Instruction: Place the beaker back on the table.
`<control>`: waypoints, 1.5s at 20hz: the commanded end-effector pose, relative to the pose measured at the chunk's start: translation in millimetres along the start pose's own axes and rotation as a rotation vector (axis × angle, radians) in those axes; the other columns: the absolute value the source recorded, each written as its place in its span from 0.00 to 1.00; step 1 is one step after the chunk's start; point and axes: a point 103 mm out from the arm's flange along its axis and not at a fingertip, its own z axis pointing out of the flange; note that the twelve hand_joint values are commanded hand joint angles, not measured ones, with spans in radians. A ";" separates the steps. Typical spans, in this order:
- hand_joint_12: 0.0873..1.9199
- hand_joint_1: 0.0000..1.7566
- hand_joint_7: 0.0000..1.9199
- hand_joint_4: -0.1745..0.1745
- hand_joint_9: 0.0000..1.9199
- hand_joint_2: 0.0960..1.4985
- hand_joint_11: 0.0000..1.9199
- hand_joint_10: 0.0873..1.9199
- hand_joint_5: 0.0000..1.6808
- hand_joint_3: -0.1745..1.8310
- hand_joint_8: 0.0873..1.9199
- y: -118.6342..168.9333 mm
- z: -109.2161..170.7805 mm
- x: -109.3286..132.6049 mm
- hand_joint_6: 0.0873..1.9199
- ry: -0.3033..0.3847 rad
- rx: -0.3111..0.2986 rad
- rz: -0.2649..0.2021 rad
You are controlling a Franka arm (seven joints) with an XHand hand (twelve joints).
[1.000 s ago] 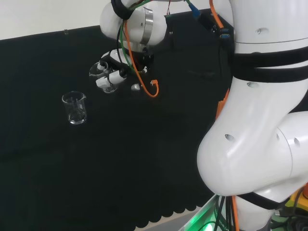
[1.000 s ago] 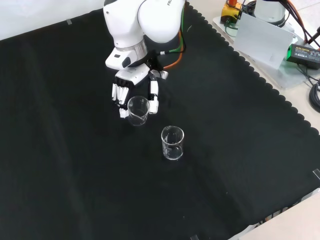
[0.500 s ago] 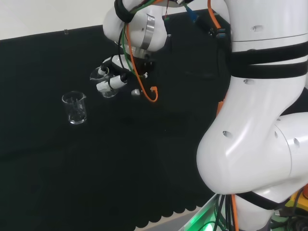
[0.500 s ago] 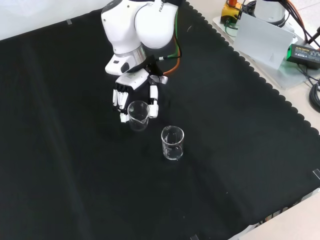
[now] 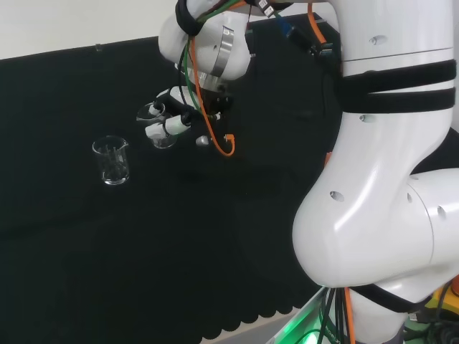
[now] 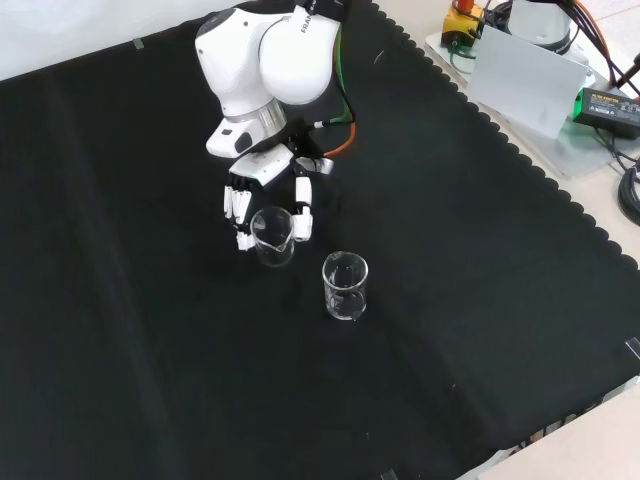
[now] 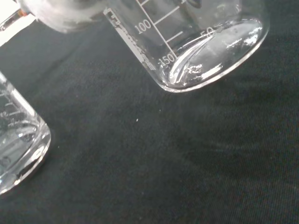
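A white robot arm is reaching over a worktop (image 6: 120,330) covered in black cloth, and its hand (image 6: 262,190) is holding a clear glass beaker (image 6: 272,238) with its fingers (image 6: 301,208) curled around the glass from both sides. Compared with 1 second ago, the hand and beaker are sitting lower and slightly nearer the camera in the front view, and in the head view the hand (image 5: 170,120) and the beaker (image 5: 159,126) are a little farther right and closer to the cloth. This suggests the arm is lowering the beaker toward the worktop, so the placing step is under way but not finished.

In the wrist view, the beaker's rounded base (image 7: 212,60) is hanging just above the cloth with dark fabric showing beneath it, so it is probably not yet resting down.

The held beaker is tilting slightly: its long axis is running nearly vertical, with the open mouth pointing up and leaning a little toward the camera in the front view, and the base pointing down at the cloth.

A 2nd empty glass beaker (image 6: 345,286) is standing upright on the cloth, near the held one, to its right and nearer in the front view. It is not moving.
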 end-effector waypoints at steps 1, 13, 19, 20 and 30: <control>0.48 0.71 0.56 0.15 0.56 0.80 0.47 0.57 0.48 0.00 0.53 -6.1 5.3 -4.7 0.62 0.012 -0.008 -0.003; 0.48 0.71 0.56 0.15 0.56 0.80 0.47 0.57 0.48 0.00 0.53 -6.1 11.6 -8.7 0.62 0.008 -0.001 0.020; 0.48 0.71 0.56 0.16 0.56 0.80 0.47 0.57 0.48 0.00 0.53 -10.3 7.8 -14.7 0.62 0.022 -0.003 0.022; 0.48 0.71 0.56 0.16 0.56 0.80 0.47 0.57 0.48 0.00 0.53 -10.4 8.3 -14.5 0.62 0.025 -0.002 0.022; 0.58 0.68 0.53 0.22 0.50 0.79 0.40 0.48 0.53 0.01 0.52 -12.1 19.0 -10.4 0.57 -0.006 0.051 0.017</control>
